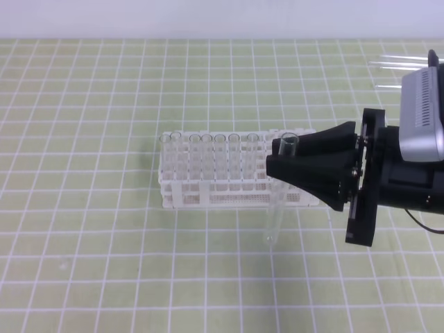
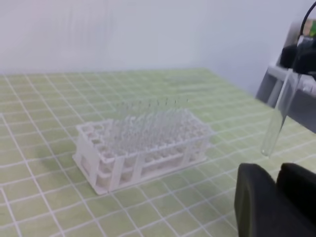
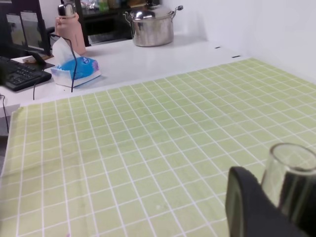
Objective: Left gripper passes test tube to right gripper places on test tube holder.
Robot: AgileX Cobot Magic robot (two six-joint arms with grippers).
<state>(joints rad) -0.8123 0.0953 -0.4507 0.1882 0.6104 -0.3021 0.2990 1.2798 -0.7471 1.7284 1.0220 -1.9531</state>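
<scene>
1. Exterior high view: my right gripper (image 1: 279, 157) is clamped on the test tube (image 1: 276, 208) just under its flared rim. The tube hangs upright below my jaws, its round bottom clear of the mat.
2. The test tube holder (image 1: 182, 194) sits just beyond and to the far side of my fingertips; its near corner lies right behind the hanging tube. Several tubes already stand in its front row.
3. Right wrist view: the open rim shows between my fingers (image 3: 247, 207), so the grip is high on the glass.
4. Left wrist view: my left gripper (image 2: 276, 185) hangs low, beside and below the tube's bottom end, not touching it. The two fingers stand close with a narrow gap and nothing between them.
5. Handling judgement: thin clear glass, light, stiff, slippery and brittle. A firm squeeze risks cracking; a loose one lets it slide.
6. Holding near the rim leaves the whole lower length free to enter a hole, which suits placing.
7. Risk: the bottom knocking the rack edge.
</scene>
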